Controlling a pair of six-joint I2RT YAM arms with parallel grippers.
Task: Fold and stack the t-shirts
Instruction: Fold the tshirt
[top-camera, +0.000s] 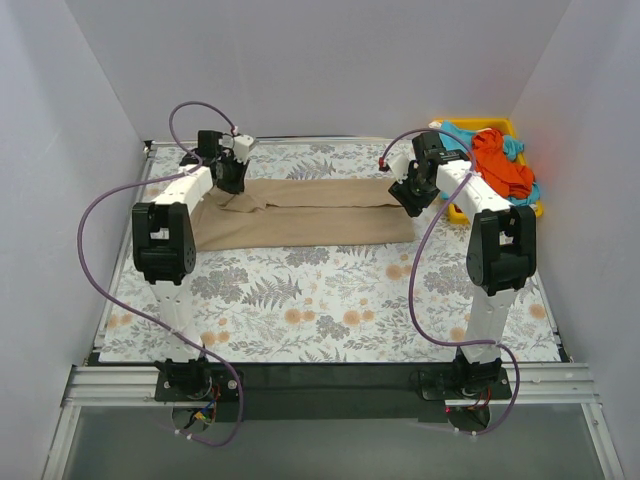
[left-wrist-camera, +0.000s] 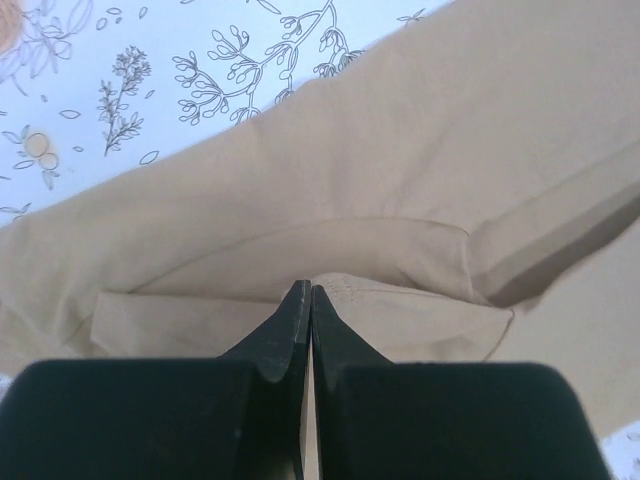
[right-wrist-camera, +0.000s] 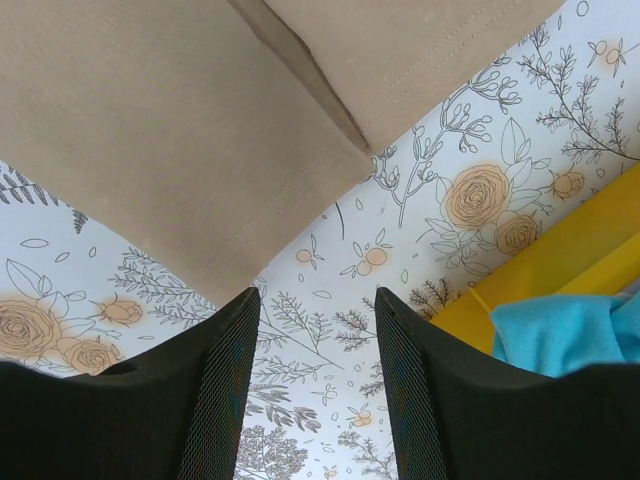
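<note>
A flowered table. The tan t-shirt, folded into a long band, lies between the two claws, with its long axis running from one to the other. On the outer side of the right claw, a yellow tray holds the orange-red t-shirt and the turquoise t-shirt. The right claw is part open, with the band's corner just ahead of its tips. The left claw is pressed together at the band's other end. I cannot tell whether it is nipping any cloth.

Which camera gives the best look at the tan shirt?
Top external: the whole tan shirt shows, folded into a long band on the table. Left wrist shows only close-up folds; right wrist only one hemmed corner.
</note>
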